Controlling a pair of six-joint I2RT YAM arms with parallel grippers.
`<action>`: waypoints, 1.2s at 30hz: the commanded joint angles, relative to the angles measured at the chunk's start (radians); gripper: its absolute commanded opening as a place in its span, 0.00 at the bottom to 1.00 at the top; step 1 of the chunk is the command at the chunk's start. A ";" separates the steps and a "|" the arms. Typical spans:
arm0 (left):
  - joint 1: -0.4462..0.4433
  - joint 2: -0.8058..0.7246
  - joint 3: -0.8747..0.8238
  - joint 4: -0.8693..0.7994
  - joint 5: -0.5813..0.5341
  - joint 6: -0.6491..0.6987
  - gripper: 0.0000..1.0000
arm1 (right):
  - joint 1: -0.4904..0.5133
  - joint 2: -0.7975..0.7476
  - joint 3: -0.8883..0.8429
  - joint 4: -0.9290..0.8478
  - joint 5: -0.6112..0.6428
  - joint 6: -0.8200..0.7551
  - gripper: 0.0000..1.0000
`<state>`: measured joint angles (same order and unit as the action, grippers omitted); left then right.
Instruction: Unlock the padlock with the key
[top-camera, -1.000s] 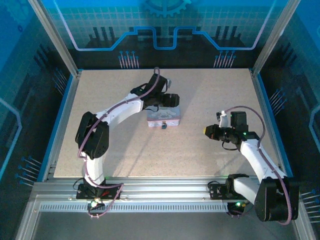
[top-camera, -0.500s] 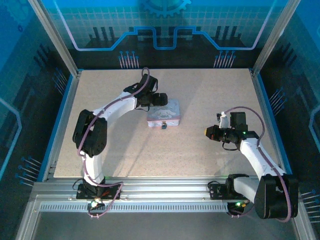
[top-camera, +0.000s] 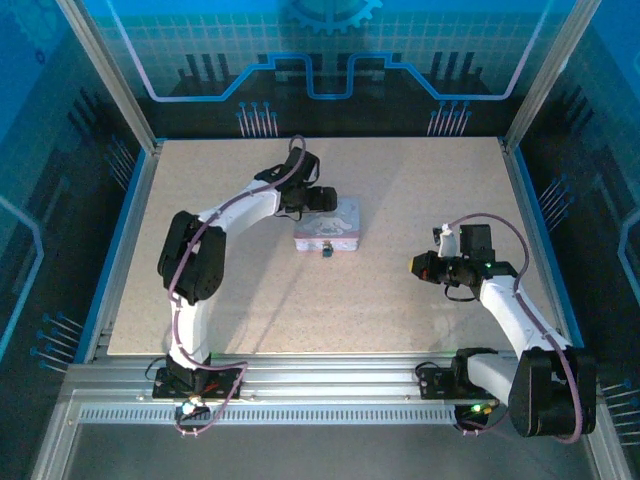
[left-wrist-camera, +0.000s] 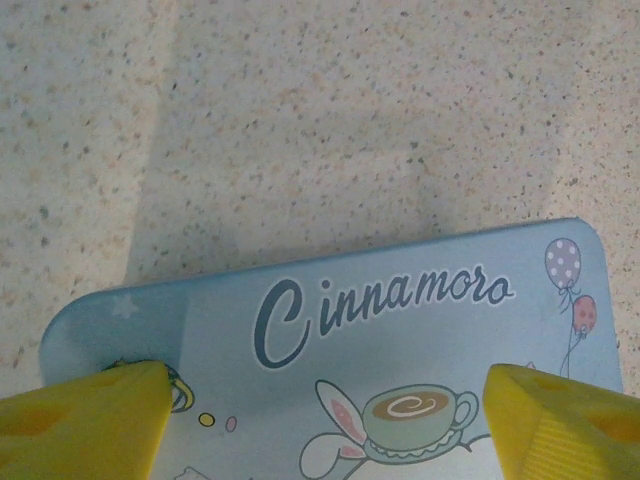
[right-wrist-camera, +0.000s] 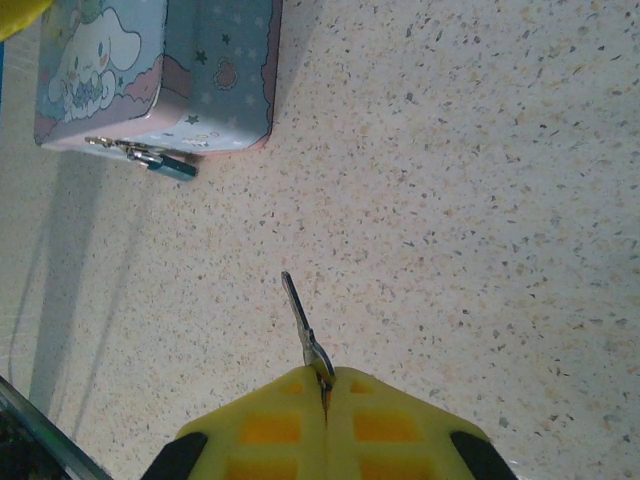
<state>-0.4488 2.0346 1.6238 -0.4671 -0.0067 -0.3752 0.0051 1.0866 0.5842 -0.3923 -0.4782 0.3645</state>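
Yellow-padded right end effector is clenched on the key: head pinched between the pads, blade sticking out ahead over bare counter. The key is not yet at the lock. The padlock sits well ahead of the key tip and off to the left in the right wrist view. It is a small teal body hanging from the latch on the front wall of the tin box, lying right beside that wall. Shackle looks closed; can't tell which way the keyhole faces.

Left end effector is released, fingers spread wide over the tin lid, one toward each end. Can't tell if they touch the lid.

Progress, as a judgement: key in grasp is done. Left to do: carry the key to the padlock, line the blade up with the keyhole, insert, turn, free the shackle. Early stage.

Tin box: lid down and latched, contents hidden.
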 joint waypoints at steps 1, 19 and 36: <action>0.003 0.068 0.059 -0.043 0.041 0.070 0.83 | -0.011 -0.005 0.030 -0.023 -0.016 -0.025 0.00; 0.003 0.072 0.246 0.000 0.124 0.205 0.84 | 0.010 0.013 0.060 0.013 -0.072 -0.028 0.00; -0.001 -0.551 -0.630 0.445 0.162 0.059 0.83 | 0.059 0.129 0.186 0.123 -0.100 0.048 0.00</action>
<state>-0.4488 1.5085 1.1007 -0.1291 0.1043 -0.2493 0.0353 1.2072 0.7311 -0.3119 -0.5583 0.3840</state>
